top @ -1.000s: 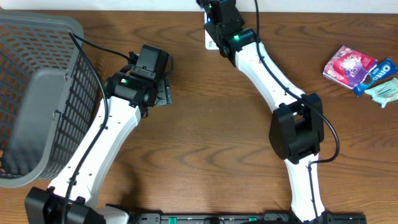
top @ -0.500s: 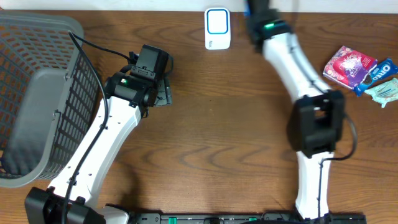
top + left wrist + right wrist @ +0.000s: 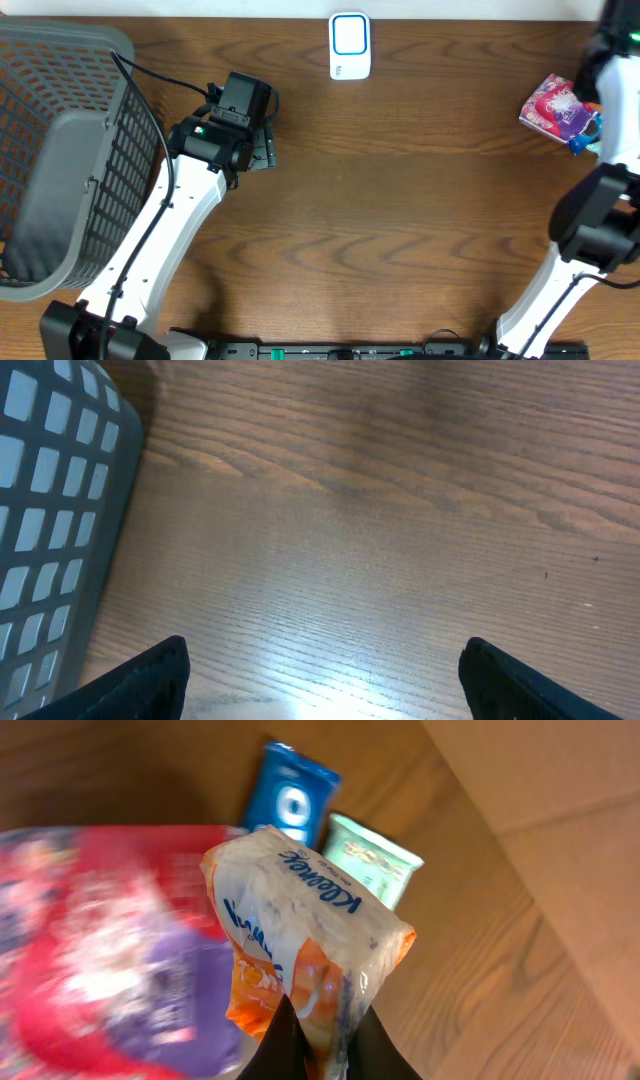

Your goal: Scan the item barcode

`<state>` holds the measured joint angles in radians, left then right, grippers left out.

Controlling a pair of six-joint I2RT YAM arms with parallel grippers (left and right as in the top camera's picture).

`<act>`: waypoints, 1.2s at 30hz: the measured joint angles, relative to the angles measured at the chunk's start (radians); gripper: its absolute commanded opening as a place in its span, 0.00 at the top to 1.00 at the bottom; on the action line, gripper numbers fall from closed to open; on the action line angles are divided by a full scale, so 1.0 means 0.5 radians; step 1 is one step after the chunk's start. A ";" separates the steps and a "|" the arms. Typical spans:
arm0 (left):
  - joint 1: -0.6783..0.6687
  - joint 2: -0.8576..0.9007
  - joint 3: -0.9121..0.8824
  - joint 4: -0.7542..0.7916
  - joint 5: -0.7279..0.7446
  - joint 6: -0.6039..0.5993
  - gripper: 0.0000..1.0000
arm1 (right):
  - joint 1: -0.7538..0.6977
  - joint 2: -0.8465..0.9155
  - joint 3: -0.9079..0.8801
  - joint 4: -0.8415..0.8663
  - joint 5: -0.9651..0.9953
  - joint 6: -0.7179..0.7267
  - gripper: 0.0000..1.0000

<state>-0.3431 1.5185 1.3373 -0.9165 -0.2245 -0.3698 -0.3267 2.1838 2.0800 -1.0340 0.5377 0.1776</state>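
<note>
Counter (image 3: pixel 400 200): brown wood grain, seen from above with both arms reaching onto it.

Basket (image 3: pixel 60 60): grey plastic mesh, at the far left of the counter. Its wall also shows at the left edge of the left wrist view.

Scanner (image 3: pixel 349 45): small white unit with a blue-outlined window, lying at the back edge near the middle, apart from both arms.

Left claw (image 3: pixel 320 690): open, jaws spread wide, holding nothing. One dark fingertip (image 3: pixel 150 680) shows low on each side of its own camera view, with bare wood between them. It hangs over the counter just beside the basket.

Right claw (image 3: pixel 318 1045): closed, pinching the lower end of the tissue pack (image 3: pixel 310 930). The pack is a clear-wrapped white pocket pack with blue lettering and an orange patch, held up in front of the wrist camera. It sits at the far right of the counter, above the pile of packets and well apart from the scanner. From overhead the right arm (image 3: pixel 610 90) covers the claw and the pack.

Blue packet (image 3: pixel 292 800): lying on the counter beneath the held pack.

Green packet (image 3: pixel 375 860): pale green, just beside the blue one.

Red-and-purple packet (image 3: pixel 555 105): at the left of the pile, blurred in the wrist view.
</note>
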 measured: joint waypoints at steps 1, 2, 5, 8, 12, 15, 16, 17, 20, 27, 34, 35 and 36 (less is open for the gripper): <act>0.000 0.000 0.000 0.000 0.000 0.000 0.14 | -0.054 0.000 0.000 -0.007 -0.031 0.032 0.90; 0.000 0.000 0.000 0.001 0.000 -0.001 0.14 | -0.095 0.000 0.000 -0.011 -0.060 0.050 0.83; 0.000 0.000 0.000 0.000 0.000 0.000 0.14 | -0.199 0.000 -0.005 -0.011 -0.155 0.101 0.73; 0.000 0.000 0.000 0.001 0.001 -0.001 0.14 | -0.255 0.000 -0.035 -0.004 -0.209 0.153 0.40; 0.000 0.000 0.000 0.000 0.000 -0.001 0.14 | -0.261 0.000 -0.056 -0.002 -0.292 0.166 0.01; 0.000 0.000 0.000 0.000 0.000 0.000 0.14 | -0.261 0.000 -0.056 -0.009 -0.425 0.175 0.01; 0.001 0.000 0.000 0.000 0.000 0.000 0.14 | -0.261 -0.002 -0.056 -0.022 -0.459 0.179 0.01; 0.000 0.000 0.000 0.000 0.000 0.000 0.14 | -0.261 -0.005 -0.056 -0.047 -0.507 0.179 0.01; 0.000 0.000 0.000 0.000 0.000 0.000 0.14 | -0.261 -0.049 -0.066 -0.116 -0.632 0.194 0.01; 0.000 0.000 0.000 0.001 0.000 0.000 0.14 | -0.261 -0.493 -0.085 -0.433 -0.987 0.267 0.01; 0.000 0.000 0.000 0.000 0.000 -0.001 0.14 | -0.236 -0.938 -0.079 -0.835 -1.122 0.295 0.01; 0.000 0.000 0.000 0.000 0.000 0.000 0.14 | -0.209 -0.998 -0.097 -0.860 -1.138 0.296 0.01; 0.000 0.000 0.000 0.000 0.000 -0.001 0.14 | -0.185 -1.041 -0.124 -0.854 -1.145 0.294 0.01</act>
<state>-0.3431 1.5185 1.3373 -0.9165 -0.2245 -0.3702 -0.4191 1.6630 2.0178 -1.4609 -0.0349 0.3244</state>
